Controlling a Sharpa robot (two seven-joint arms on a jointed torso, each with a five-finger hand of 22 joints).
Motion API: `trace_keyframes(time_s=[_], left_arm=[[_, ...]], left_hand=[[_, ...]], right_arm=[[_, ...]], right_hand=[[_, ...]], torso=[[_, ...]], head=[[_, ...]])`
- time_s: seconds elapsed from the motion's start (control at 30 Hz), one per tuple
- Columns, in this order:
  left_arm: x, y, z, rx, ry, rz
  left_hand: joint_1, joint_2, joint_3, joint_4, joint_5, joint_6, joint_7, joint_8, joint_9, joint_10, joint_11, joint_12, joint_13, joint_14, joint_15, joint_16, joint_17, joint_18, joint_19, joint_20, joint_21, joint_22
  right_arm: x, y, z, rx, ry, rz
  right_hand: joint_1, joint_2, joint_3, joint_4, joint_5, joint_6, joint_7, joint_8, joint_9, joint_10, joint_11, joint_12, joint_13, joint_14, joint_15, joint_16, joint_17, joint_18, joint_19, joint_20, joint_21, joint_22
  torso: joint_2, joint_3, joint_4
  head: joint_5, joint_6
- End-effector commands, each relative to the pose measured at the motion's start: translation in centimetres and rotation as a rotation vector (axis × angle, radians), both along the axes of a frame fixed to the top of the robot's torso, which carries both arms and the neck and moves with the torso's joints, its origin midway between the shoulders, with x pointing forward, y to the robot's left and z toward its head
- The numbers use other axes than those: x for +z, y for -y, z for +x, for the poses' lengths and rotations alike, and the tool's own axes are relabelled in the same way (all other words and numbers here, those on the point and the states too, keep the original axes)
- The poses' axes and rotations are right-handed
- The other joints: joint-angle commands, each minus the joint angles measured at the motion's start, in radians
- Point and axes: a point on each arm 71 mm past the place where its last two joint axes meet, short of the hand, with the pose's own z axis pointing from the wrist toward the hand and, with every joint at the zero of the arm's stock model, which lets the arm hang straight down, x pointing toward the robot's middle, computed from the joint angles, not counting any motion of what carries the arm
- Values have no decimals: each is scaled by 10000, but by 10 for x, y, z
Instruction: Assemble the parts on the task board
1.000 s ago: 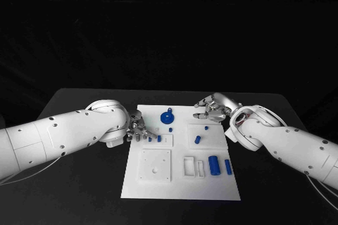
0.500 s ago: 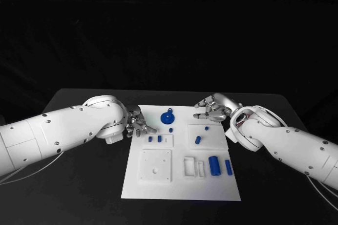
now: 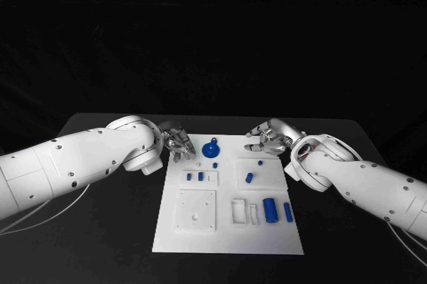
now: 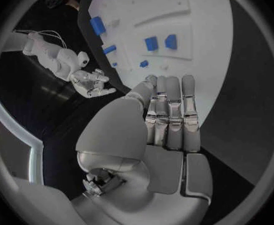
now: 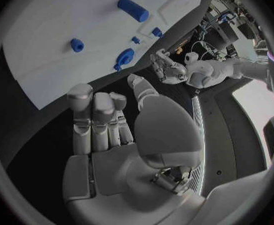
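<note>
Black table [image 3: 107, 234], white board [image 3: 229, 234] centred. We see left hand [image 3: 178, 145] empty, fingers apart; right hand [image 3: 269, 137] likewise. Disc part [image 3: 211, 150] at left hand's 3 o'clock, nearer it.

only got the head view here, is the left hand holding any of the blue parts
Observer: No. The left wrist view shows the left hand with a bare palm and fingers held straight, nothing in them.
Operator: and the right one
Observer: Empty too. The right wrist view shows the right hand with its palm bare and its fingers bent inward side by side.
</note>
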Motion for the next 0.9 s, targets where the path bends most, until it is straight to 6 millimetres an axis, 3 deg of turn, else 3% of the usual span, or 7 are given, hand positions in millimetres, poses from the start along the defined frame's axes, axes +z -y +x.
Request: trace_keyframes(time_s=[0.03, 0.13, 0.3, 0.57, 0.67, 0.73, 0.9], left_arm=[[17, 15, 0, -967, 1982, -2097], [21, 22, -2, -1589, 2897, -2252], [20, 32, -8, -2779, 4247, -1379], [6, 48, -15, -4132, 5194, 88], [1, 53, -16, -4455, 5294, 520], [-2, 55, -17, -4671, 5280, 835], [-11, 60, -18, -5099, 5168, 1572]], left_hand=[[263, -72, -50, -347, -41, -1, 75, -106, -621, -295, 287, -582, -108, -533, 184, -654, -399, 111, -463, 115, -162, 189], [164, -16, -157, -407, -585, -67, 113, -101, -1151, -447, 430, -1021, -100, -171, 254, -806, -616, 273, -426, 245, -121, 395], [-48, -145, -245, -425, -857, -224, 33, -101, -1739, -674, 441, -1045, -109, 485, 189, -501, -606, 456, 169, 262, -32, 444], [-244, -391, -58, -288, -823, -216, 6, -97, -2428, -1046, 527, -1054, -114, 812, 186, -112, -579, 527, 701, 257, -200, 426], [-199, -655, -71, -331, -752, -844, -115, -111, -2644, -2249, 668, -1052, -119, 866, 119, -25, -581, 540, 797, 248, -191, 478], [-142, -703, -78, -239, -760, -785, -23, -100, -2642, -2276, 689, -1064, -120, 948, 115, 151, -560, 531, 895, 222, -168, 558], [-108, -770, 71, -55, -739, -717, -47, -96, -2640, -1803, 632, -1069, -124, 821, 134, 413, -607, 527, 900, 229, -194, 813]], right_arm=[[0, 1, 0, -18, 124, 76], [0, 3, 1, -184, 156, 240], [1, 7, 3, -423, 197, 636], [2, 8, 4, -551, 339, 992], [4, 8, 4, -577, 409, 1061], [4, 8, 4, -591, 454, 1122], [6, 8, 4, -621, 542, 1268]], right_hand=[[-104, 5, 101, 0, 37, 80, -17, -30, -3, -158, -17, -258, -151, -44, -9, -221, -124, 59, 6, -9, -226, 905], [-124, -53, 243, -76, 33, 314, -58, -25, 8, -303, -111, -1909, -1737, -62, -84, -1298, -1022, 66, -50, -77, -957, 746], [-127, -86, 582, -216, 11, 423, -79, -20, 13, -225, -145, -2594, -2745, -173, -116, -1949, -1716, 28, -62, -115, -1454, 706], [-241, -144, 916, -303, 21, 406, -60, -17, 15, -22, -148, -3848, -4372, -183, -134, -2044, -2353, 11, 5, -143, -1969, 669], [-261, -161, 1064, -274, 28, 330, -24, -22, 13, -108, -82, -4883, -5321, -197, -100, -2039, -2434, 26, 6, -129, -2119, 646], [-149, -189, 1424, -274, -5, 328, -70, -13, 19, 774, 50, -6937, -7623, -212, 11, -2021, -2536, 99, 34, -41, -2195, 647], [-313, -273, 1381, -142, -4, 327, 65, -15, 17, 882, 219, -8223, -9412, -248, 88, -1965, -2631, 195, 30, 63, -2393, 625]], torso=[[-1, -13, -21], [-5, 0, -23], [-1, 0, -14], [16, -5, -26], [32, -7, -31], [32, -6, -32], [33, -10, -35]], head=[[6, 29], [1, 48], [-16, 62], [-50, 101], [-54, 103], [-67, 111], [-70, 96]])
